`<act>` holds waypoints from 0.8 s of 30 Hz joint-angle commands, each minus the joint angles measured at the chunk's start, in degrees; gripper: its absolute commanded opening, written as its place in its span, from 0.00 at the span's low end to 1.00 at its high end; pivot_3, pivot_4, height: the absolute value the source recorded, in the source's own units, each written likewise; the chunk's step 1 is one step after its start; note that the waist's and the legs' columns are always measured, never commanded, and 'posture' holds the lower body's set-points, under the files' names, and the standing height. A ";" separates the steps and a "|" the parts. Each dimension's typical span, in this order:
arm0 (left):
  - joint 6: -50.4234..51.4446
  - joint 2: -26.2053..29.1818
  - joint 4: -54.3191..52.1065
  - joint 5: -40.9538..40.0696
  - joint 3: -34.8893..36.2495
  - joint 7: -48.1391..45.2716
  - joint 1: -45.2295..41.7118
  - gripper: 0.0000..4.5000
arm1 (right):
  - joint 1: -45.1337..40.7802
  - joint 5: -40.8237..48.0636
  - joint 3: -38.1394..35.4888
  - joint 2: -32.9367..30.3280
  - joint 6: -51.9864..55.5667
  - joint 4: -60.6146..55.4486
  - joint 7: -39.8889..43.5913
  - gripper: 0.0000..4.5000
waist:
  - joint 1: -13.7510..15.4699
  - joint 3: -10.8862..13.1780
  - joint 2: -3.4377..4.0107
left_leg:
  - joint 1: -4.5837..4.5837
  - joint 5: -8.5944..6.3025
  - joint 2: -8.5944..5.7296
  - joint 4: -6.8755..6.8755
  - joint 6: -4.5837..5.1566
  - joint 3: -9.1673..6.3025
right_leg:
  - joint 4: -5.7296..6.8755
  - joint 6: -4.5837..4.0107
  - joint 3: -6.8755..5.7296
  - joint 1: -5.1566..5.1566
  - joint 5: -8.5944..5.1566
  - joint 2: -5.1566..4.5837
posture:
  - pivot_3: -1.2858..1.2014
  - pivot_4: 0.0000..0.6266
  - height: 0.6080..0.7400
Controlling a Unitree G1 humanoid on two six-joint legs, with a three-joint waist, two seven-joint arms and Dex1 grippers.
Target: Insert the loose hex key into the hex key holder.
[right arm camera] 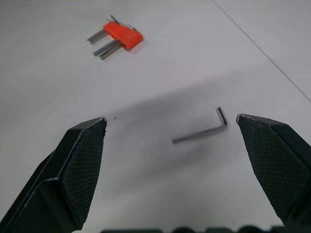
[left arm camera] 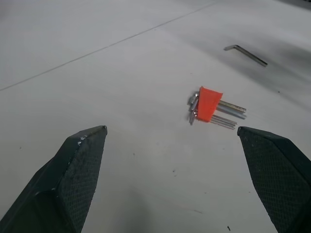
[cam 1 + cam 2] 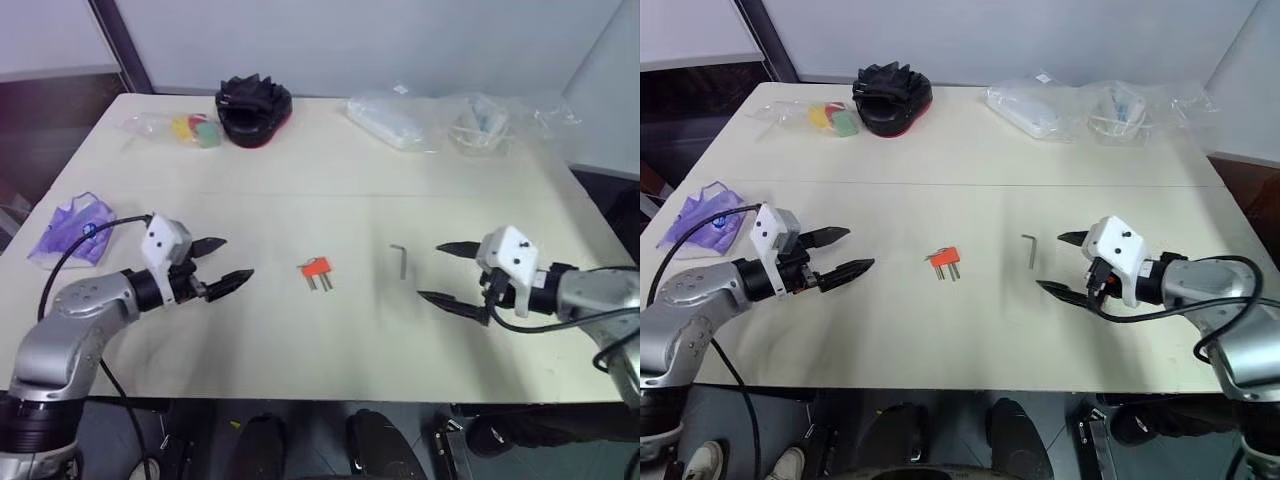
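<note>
Step in hand: neither piece is picked up; by the look of it the approach to the two grasps is what needs doing.
Loose hex key: the loose hex key (image 3: 400,260) lies flat on the desk (image 3: 300,170), long leg pointing toward the robot, short bent end at the far tip, well apart from the holder and nearer the right arm.
Hex key holder: the hex key holder (image 3: 316,268) lies flat near the middle of the desk, between the two arms, its short keys pointing toward the robot's side.
Left end effector: the left end effector (image 3: 222,265) hovers to the holder's left with fingers spread wide, released and empty, aimed at the orange block.
Right end effector: the right end effector (image 3: 447,272) hovers just right of the loose key, fingers spread wide, released and empty.
Grasp advice, key: the rod is thin and lies flat, so the right fingers probably need to come down low and close across the long leg, leaving the end that goes into the holder free.
Grasp advice, holder: the left arm likely does best pinching the orange body, clear of the protruding keys and of the empty slot.
Risk: a shallow pinch may skid the rod along the desk or let it twist in the fingers.
Clutter: the black item (image 3: 253,108) and plastic bags (image 3: 420,120) at the far edge sit well apart from the work.
</note>
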 commanded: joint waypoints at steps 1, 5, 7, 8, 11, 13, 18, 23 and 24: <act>-2.67 -1.47 -0.31 2.01 -1.08 1.14 0.51 1.00 | -5.35 -4.08 6.39 4.06 -3.78 3.72 -1.24 1.00 | -0.12 0.01 0.00 | 0.01 0.00 0.00 0.01 0.00 0.01 | 0.02 0.00 0.00 0.00 0.00 0.00 | 0.52 0.24 1.00; -4.34 -3.17 0.68 4.00 -1.81 2.34 0.96 1.00 | -12.70 -9.51 13.53 11.37 -8.77 14.73 -2.33 1.00 | -0.20 0.03 -0.02 | 0.02 0.00 0.00 0.03 0.00 0.00 | 0.14 -0.01 0.00 -0.05 0.01 0.02 | 0.52 0.24 1.00; -4.44 -3.61 0.36 4.21 -1.69 2.71 1.35 1.00 | -14.95 -11.87 15.53 13.90 -12.06 19.47 -2.65 1.00 | 0.07 0.04 -0.01 | -0.01 0.00 0.00 0.03 0.00 0.00 | 0.17 -0.01 -0.01 -0.12 0.01 0.01 | 0.52 0.24 1.00; -4.49 -3.75 0.25 4.30 -1.68 2.82 1.47 1.00 | -15.63 -12.46 15.87 14.77 -13.15 21.04 -2.80 1.00 | 0.21 0.04 -0.01 | -0.06 0.00 0.02 0.02 -0.01 -0.02 | 0.17 -0.01 -0.04 -0.14 0.01 -0.01 | 0.52 0.24 1.00; -4.50 -4.03 -0.81 4.43 -1.36 3.53 2.63 1.00 | -18.36 -15.14 17.62 18.12 -16.80 27.43 -4.22 1.00 | 0.14 0.04 0.00 | -0.22 0.01 0.01 0.04 -0.01 -0.03 | 0.18 0.00 -0.08 -0.27 0.01 -0.11 | 0.52 0.24 1.00; -4.29 -4.04 -1.87 4.24 -0.77 4.14 3.65 1.00 | -19.67 -16.62 18.50 19.89 -19.41 30.95 -4.72 1.00 | -0.02 0.04 0.00 | -0.25 0.01 0.02 0.07 -0.01 -0.01 | 0.18 0.00 -0.08 -0.30 0.02 -0.14 | 0.52 0.24 1.00; -3.78 -3.84 -3.70 3.88 0.30 5.32 5.45 1.00 | -20.85 -17.64 18.75 22.65 -22.08 35.48 -4.33 1.00 | -0.04 0.05 0.00 | -0.25 0.01 0.05 0.07 -0.01 -0.03 | 0.29 0.00 -0.08 -0.35 0.02 -0.14 | 0.52 0.24 1.00; -3.55 -3.78 -4.54 3.82 0.72 5.97 6.23 1.00 | -21.45 -18.21 19.55 25.38 -22.57 36.53 -3.92 1.00 | -0.11 0.05 0.01 | -0.17 0.01 0.04 0.12 -0.02 -0.03 | 0.46 -0.01 -0.08 -0.34 0.02 -0.11 | 0.52 0.24 1.00; -3.52 -3.74 -4.68 3.80 0.82 6.03 6.39 1.00 | -21.50 -18.19 19.71 26.04 -22.39 36.47 -3.79 1.00 | -0.15 0.05 0.01 | -0.16 0.01 0.04 0.12 -0.02 -0.03 | 0.49 -0.01 -0.08 -0.34 0.02 -0.11 | 0.52 0.24 1.00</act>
